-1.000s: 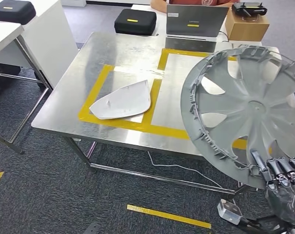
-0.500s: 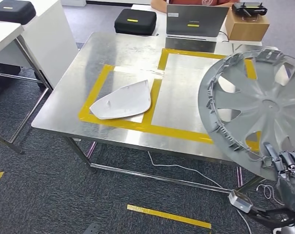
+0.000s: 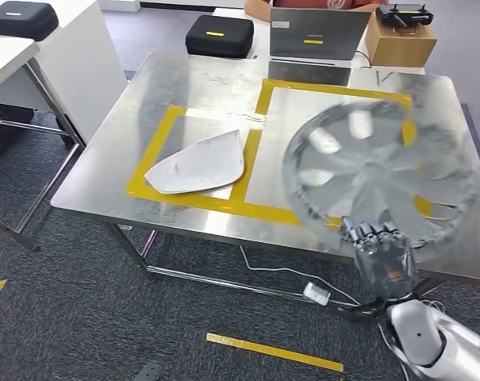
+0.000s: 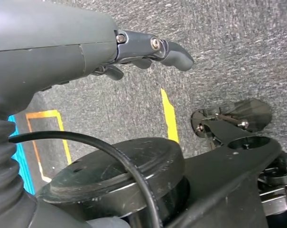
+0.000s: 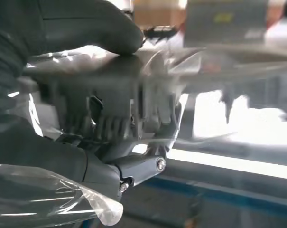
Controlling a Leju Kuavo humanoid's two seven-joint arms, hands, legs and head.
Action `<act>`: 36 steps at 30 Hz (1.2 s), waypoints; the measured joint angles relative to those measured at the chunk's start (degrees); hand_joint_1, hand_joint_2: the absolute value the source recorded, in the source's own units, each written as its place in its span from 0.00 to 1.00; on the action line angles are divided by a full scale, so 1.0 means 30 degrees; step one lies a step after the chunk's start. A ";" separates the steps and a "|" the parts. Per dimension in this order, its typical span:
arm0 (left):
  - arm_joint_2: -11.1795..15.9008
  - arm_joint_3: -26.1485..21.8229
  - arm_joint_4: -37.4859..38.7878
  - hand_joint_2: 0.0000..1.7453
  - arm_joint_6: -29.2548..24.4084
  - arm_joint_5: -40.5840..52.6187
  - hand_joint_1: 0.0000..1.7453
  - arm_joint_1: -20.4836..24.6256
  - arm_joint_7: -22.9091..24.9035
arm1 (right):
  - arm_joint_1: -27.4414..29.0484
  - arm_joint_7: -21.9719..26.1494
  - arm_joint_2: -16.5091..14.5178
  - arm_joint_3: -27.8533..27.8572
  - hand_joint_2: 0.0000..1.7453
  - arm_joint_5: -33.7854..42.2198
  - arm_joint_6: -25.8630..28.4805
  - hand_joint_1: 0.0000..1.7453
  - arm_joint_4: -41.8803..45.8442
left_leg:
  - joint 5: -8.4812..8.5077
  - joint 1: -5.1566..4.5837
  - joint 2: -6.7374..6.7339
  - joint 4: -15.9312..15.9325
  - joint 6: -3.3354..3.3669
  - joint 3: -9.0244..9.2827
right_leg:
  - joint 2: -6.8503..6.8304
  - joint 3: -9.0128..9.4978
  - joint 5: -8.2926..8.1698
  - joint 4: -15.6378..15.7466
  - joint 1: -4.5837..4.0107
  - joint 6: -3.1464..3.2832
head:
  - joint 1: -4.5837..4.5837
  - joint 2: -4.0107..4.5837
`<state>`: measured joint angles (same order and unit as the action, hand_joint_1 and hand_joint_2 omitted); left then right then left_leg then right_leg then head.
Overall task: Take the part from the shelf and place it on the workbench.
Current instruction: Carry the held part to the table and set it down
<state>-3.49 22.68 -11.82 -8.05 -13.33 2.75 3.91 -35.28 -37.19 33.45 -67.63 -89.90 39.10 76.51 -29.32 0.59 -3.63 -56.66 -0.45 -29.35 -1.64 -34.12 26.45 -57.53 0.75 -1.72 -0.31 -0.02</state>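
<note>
The big metal workbench (image 3: 165,135) has two boxes marked on it with yellow tape (image 3: 256,210). A flat white part (image 3: 197,164) lies inside the box on the robot's left side. The round grey wheel cover (image 3: 374,171) is the thing to be set down. It is over the other box — the one on the robot's right — and it looks blurry in the head view, so I cannot tell if it is touching the metal yet. It lies nearly flat, and most of it is out over the table. Its near edge sticks out just past the table's front edge, and that is where the right hand (image 3: 381,250) is. The right hand holds that edge, with the thumb (image 5: 98,23) on top and the fingers (image 5: 142,166) curled under, as the right wrist view shows. So the cover stretches away from the fingers, toward the far side of the table. I think the next move is to lower it a bit and let go, and the fingers under the edge will need room to slip out. The left hand (image 4: 98,52) hangs down over the grey carpet — it holds nothing and one finger is stretched out. The right hand is the one doing this job.
</note>
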 joint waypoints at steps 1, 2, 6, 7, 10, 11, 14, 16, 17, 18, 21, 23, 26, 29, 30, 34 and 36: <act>0.0007 0.0011 0.0000 1.00 0.0002 0.0000 0.00 0.0009 0.0000 | -0.0070 0.0004 0.0036 -0.0773 1.00 0.0018 0.0011 1.00 -0.0320 | 0.0000 0.0003 0.0025 0.0002 -0.0001 -0.0021 | -0.0029 -0.0009 0.0005 -0.0001 -0.0005 0.0006 | 0.0007 0.0000; 0.0013 0.0024 0.0000 1.00 0.0002 0.0000 0.00 0.0008 0.0000 | -0.0102 0.0009 0.0063 -0.1398 1.00 0.0040 0.0013 1.00 -0.0648 | 0.0005 0.0002 0.0060 0.0003 -0.0004 -0.0053 | -0.0066 -0.0025 0.0007 -0.0001 -0.0009 0.0008 | 0.0011 0.0000; 0.0046 0.0073 0.0000 1.00 0.0002 0.0000 0.00 -0.0008 -0.0024 | -0.0479 0.0018 0.0069 -0.2348 1.00 0.0058 0.0027 1.00 -0.1525 | 0.0026 -0.0014 0.0143 -0.0006 -0.0026 -0.0122 | -0.0145 -0.0064 0.0007 -0.0002 -0.0006 0.0009 | 0.0015 0.0000; 0.0049 0.0078 0.0000 1.00 0.0002 0.0000 0.00 -0.0009 -0.0036 | -0.0628 0.0018 0.0069 -0.2481 1.00 0.0062 0.0029 1.00 -0.1688 | 0.0024 -0.0015 0.0140 -0.0011 -0.0025 -0.0120 | -0.0136 -0.0061 0.0006 -0.0001 -0.0005 0.0008 | 0.0018 0.0000; 0.0060 0.0087 0.0000 1.00 0.0002 0.0000 0.00 -0.0008 -0.0058 | -0.0849 0.0018 0.0069 -0.2803 1.00 0.0066 0.0029 1.00 -0.2009 | 0.0015 -0.0017 0.0132 -0.0032 -0.0017 -0.0122 | -0.0119 -0.0057 0.0003 0.0001 -0.0003 0.0005 | 0.0015 0.0000; 0.0064 0.0089 0.0000 1.00 0.0002 0.0000 0.00 -0.0008 -0.0058 | -0.0871 0.0018 0.0069 -0.2892 1.00 0.0066 0.0029 1.00 -0.2078 | 0.0012 -0.0018 0.0132 -0.0036 -0.0014 -0.0123 | -0.0120 -0.0057 0.0003 0.0002 -0.0003 0.0004 | 0.0015 0.0000; 0.0086 0.0091 0.0000 1.00 0.0002 0.0000 0.00 -0.0009 -0.0058 | -0.0915 0.0018 0.0069 -0.3091 1.00 0.0066 0.0035 1.00 -0.2250 | 0.0006 -0.0018 0.0132 -0.0038 -0.0008 -0.0124 | -0.0122 -0.0056 0.0003 0.0004 -0.0002 0.0004 | 0.0015 0.0000; 0.0098 0.0091 0.0000 1.00 -0.0002 0.0000 0.00 -0.0008 -0.0058 | -0.0935 0.0018 0.0069 -0.3189 1.00 0.0066 0.0037 1.00 -0.2333 | 0.0005 -0.0018 0.0133 -0.0038 -0.0007 -0.0124 | -0.0124 -0.0056 0.0003 0.0004 -0.0002 0.0004 | 0.0015 0.0000; 0.0102 0.0091 0.0000 1.00 -0.0004 0.0000 0.00 -0.0009 -0.0060 | -0.0950 0.0018 0.0067 -0.3237 1.00 0.0066 0.0038 1.00 -0.2370 | 0.0005 -0.0017 0.0134 -0.0038 -0.0007 -0.0125 | -0.0126 -0.0056 0.0003 0.0004 -0.0002 0.0004 | 0.0015 0.0000; 0.0104 0.0091 0.0000 1.00 -0.0006 0.0000 0.00 -0.0009 -0.0062 | -0.0971 0.0018 0.0066 -0.3290 1.00 0.0066 0.0040 1.00 -0.2402 | 0.0005 -0.0016 0.0134 -0.0038 -0.0007 -0.0125 | -0.0128 -0.0055 0.0003 0.0004 -0.0003 0.0004 | 0.0015 0.0000; 0.0106 0.0091 0.0000 1.00 -0.0006 -0.0013 0.00 -0.0010 -0.0067 | -0.1034 0.0018 0.0060 -0.3393 1.00 0.0066 0.0044 1.00 -0.2501 | 0.0006 -0.0014 0.0135 -0.0038 -0.0007 -0.0125 | -0.0128 -0.0055 0.0003 0.0003 -0.0003 0.0004 | 0.0015 0.0000; 0.0106 0.0091 0.0000 1.00 -0.0027 -0.0033 0.00 -0.0010 -0.0080 | -0.1079 0.0018 0.0056 -0.3394 1.00 0.0066 0.0044 1.00 -0.2568 | 0.0007 -0.0014 0.0135 -0.0038 -0.0006 -0.0125 | -0.0130 -0.0055 0.0003 0.0003 -0.0005 0.0004 | 0.0015 0.0000; 0.0106 0.0091 0.0000 1.00 -0.0057 -0.0093 0.00 -0.0012 -0.0117 | -0.1176 0.0018 0.0060 -0.3319 1.00 0.0066 0.0046 1.00 -0.2652 | 0.0007 -0.0014 0.0134 -0.0038 -0.0007 -0.0122 | -0.0126 -0.0055 0.0002 0.0002 -0.0006 0.0004 | 0.0015 0.0000; 0.0106 0.0091 0.0000 1.00 -0.0064 -0.0111 0.00 -0.0015 -0.0142 | -0.1243 0.0018 0.0062 -0.3191 1.00 0.0066 0.0051 1.00 -0.2692 | 0.0007 -0.0015 0.0134 -0.0039 -0.0007 -0.0122 | -0.0125 -0.0054 0.0002 0.0003 -0.0005 0.0004 | 0.0015 0.0000; 0.0106 0.0091 0.0000 1.00 -0.0073 -0.0117 0.00 -0.0018 -0.0155 | -0.1250 0.0018 0.0062 -0.3107 1.00 0.0067 0.0051 1.00 -0.2687 | 0.0007 -0.0016 0.0134 -0.0039 -0.0007 -0.0122 | -0.0126 -0.0054 0.0002 0.0003 -0.0005 0.0004 | 0.0014 0.0000; 0.0106 0.0091 0.0000 1.00 -0.0128 -0.0148 0.00 -0.0030 -0.0175 | -0.1251 0.0018 0.0109 -0.2321 1.00 0.0078 -0.0126 1.00 -0.2286 | 0.0007 -0.0017 0.0134 -0.0041 -0.0007 -0.0121 | -0.0124 -0.0056 0.0002 0.0003 -0.0004 0.0004 | 0.0013 0.0000; 0.0106 0.0091 0.0000 1.00 -0.0171 -0.0153 0.00 -0.0034 -0.0175 | -0.1260 0.0018 0.0189 -0.1773 1.00 0.0078 -0.0375 1.00 -0.1831 | 0.0007 -0.0017 0.0134 -0.0042 -0.0006 -0.0118 | -0.0125 -0.0056 0.0002 0.0003 -0.0004 0.0004 | 0.0011 0.0000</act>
<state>-3.17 22.95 -11.82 -8.56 -13.79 2.65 3.39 -39.06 -37.13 34.02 -72.95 -89.66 37.98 71.01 -29.29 0.54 -3.23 -56.79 -0.47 -29.70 -2.02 -34.29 26.46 -57.52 0.74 -1.71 -0.27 -0.02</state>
